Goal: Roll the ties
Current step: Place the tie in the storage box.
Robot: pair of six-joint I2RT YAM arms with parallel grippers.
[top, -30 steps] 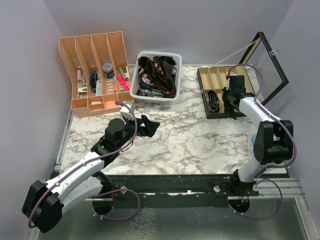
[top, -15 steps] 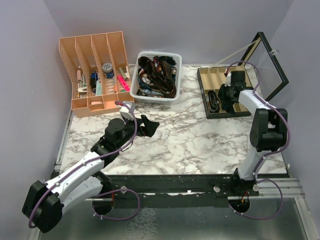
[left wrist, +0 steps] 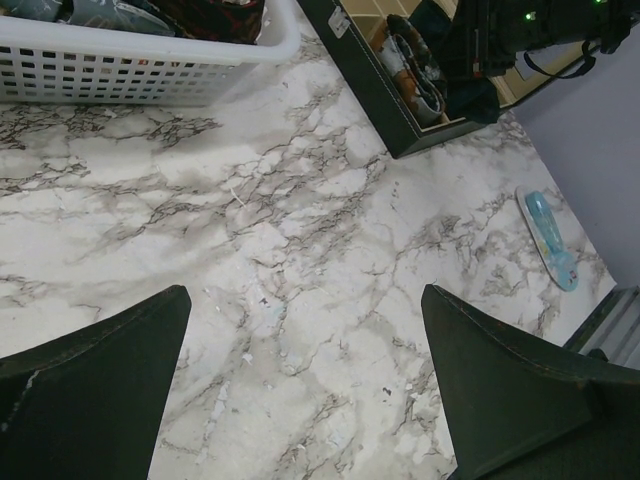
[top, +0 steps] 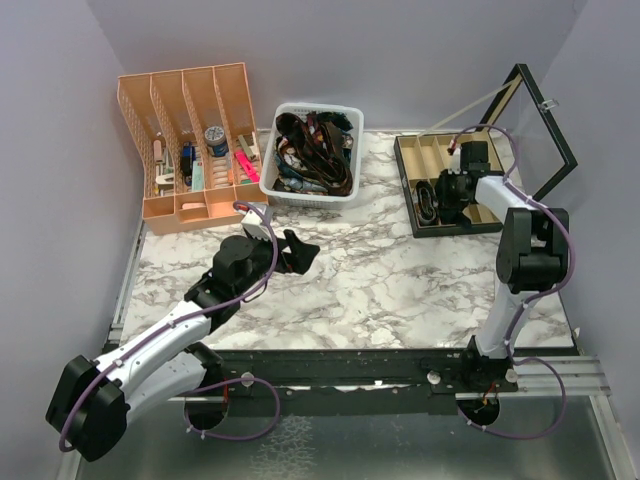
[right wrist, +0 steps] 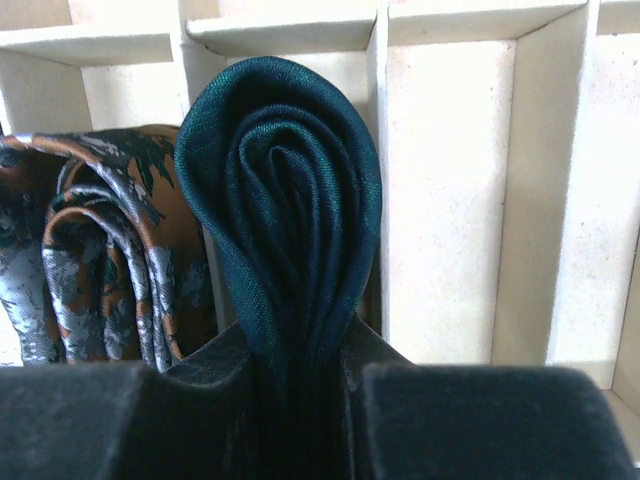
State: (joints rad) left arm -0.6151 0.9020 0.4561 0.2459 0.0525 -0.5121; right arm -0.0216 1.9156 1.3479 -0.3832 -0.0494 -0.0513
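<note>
Right gripper (right wrist: 300, 400), clamped on the rolled dark teal fabric tie (right wrist: 285, 200), has swung over the black divided box (top: 428, 150); placement appears imminent. Left gripper (left wrist: 304, 292) gapes wide, empty.

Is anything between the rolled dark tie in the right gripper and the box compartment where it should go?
Nothing visible does. The dark teal roll, held by the right gripper, faces a slot; the patterned roll fills the neighbouring one.

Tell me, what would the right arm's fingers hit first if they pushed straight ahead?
Probably the pale floor of the divided box, in the slot behind the rolled teal tie that the right fingers pinch; the tie would land first. Depth is unclear.
</note>
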